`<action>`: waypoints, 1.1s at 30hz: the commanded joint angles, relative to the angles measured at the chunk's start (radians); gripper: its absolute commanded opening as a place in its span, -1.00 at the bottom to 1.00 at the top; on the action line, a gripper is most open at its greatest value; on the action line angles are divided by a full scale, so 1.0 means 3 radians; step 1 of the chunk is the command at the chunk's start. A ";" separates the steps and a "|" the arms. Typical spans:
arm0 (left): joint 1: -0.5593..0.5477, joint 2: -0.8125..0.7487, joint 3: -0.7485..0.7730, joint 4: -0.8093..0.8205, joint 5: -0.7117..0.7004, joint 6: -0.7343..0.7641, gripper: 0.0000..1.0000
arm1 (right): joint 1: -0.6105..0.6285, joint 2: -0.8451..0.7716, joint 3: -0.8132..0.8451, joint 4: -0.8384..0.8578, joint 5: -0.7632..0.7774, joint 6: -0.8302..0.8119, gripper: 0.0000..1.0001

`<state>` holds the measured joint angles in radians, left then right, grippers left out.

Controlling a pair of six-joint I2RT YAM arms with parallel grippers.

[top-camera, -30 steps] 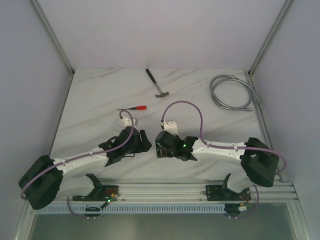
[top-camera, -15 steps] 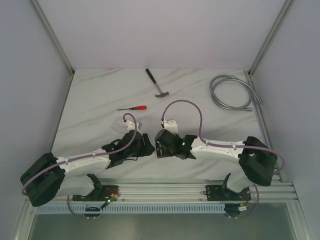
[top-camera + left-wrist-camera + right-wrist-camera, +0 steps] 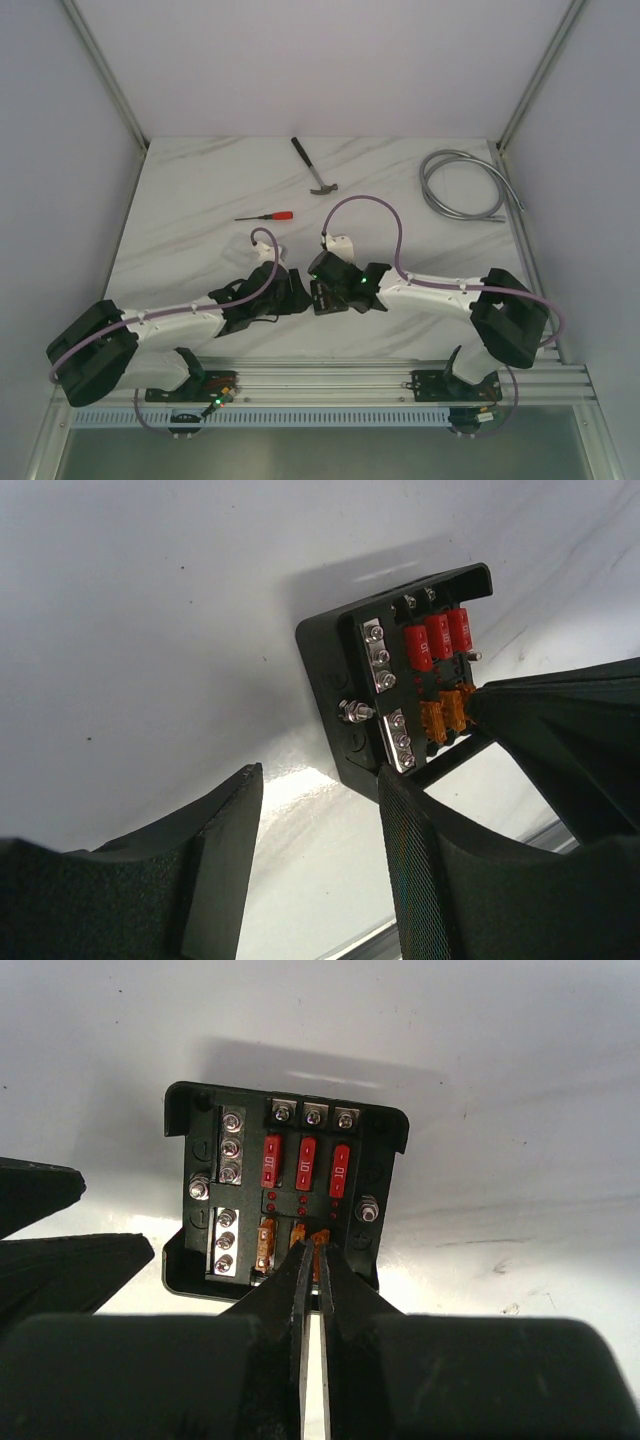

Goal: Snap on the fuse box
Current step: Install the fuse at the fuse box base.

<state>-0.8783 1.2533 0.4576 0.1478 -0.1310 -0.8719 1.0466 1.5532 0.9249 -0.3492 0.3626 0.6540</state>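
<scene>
The 3 red fuses [image 3: 305, 1160] each read 10. My right gripper [image 3: 315, 1250] is pinched almost closed on an orange fuse [image 3: 321, 1239] in the fuse box [image 3: 285, 1200]. My left gripper [image 3: 320, 780] stands part open, holding nothing, 1 finger at the box's corner. The box lies on the table [image 3: 200, 200] between both grippers.

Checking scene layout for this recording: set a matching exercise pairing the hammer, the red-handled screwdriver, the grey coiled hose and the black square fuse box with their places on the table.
Things:
1 black-handled metal hammer
2 red-handled screwdriver
3 grey coiled metal hose
4 black square plastic fuse box

Places:
A far right corner
B near edge, middle
C far side, middle
D left of centre, mid-depth

Pairs: 1-C, 2-D, 3-A, 4-B
</scene>
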 commanded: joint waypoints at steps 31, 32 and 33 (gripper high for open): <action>-0.0115 0.0301 0.0106 0.0220 0.0058 -0.0112 0.13 | 0.0004 0.0106 0.0000 -0.0239 -0.0122 -0.0258 -0.83; -0.0119 0.0305 0.0102 0.0223 0.0058 -0.0113 0.12 | 0.0005 0.0121 0.0003 -0.0247 -0.0120 -0.0262 -0.84; -0.0123 0.0306 0.0101 0.0223 0.0053 -0.0117 0.11 | 0.0004 0.0129 0.0005 -0.0263 -0.0120 -0.0270 -0.84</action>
<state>-0.9054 1.3342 0.4652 0.1837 -0.1234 -0.8917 1.0462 1.5406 0.9272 -0.3981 0.3477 0.5823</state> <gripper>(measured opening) 0.562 0.089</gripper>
